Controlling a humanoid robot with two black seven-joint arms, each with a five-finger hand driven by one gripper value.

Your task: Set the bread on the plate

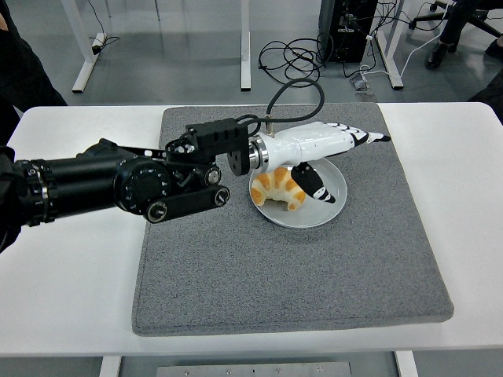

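Note:
A golden croissant-shaped bread (279, 187) lies on the left part of the white plate (334, 208), which sits on the grey mat. My left hand (346, 161), white with black-tipped fingers, hovers over the plate just above and to the right of the bread. Its fingers (363, 135) are stretched out toward the right and the thumb hangs down over the plate, holding nothing. The black left arm (118, 184) reaches in from the left edge. The right arm does not show.
A grey mat (283, 275) covers the middle of the white table (71, 283). A black cable (295, 86) loops above the wrist. Beyond the table lie floor cables, table legs and a person's dark clothing at the top left corner.

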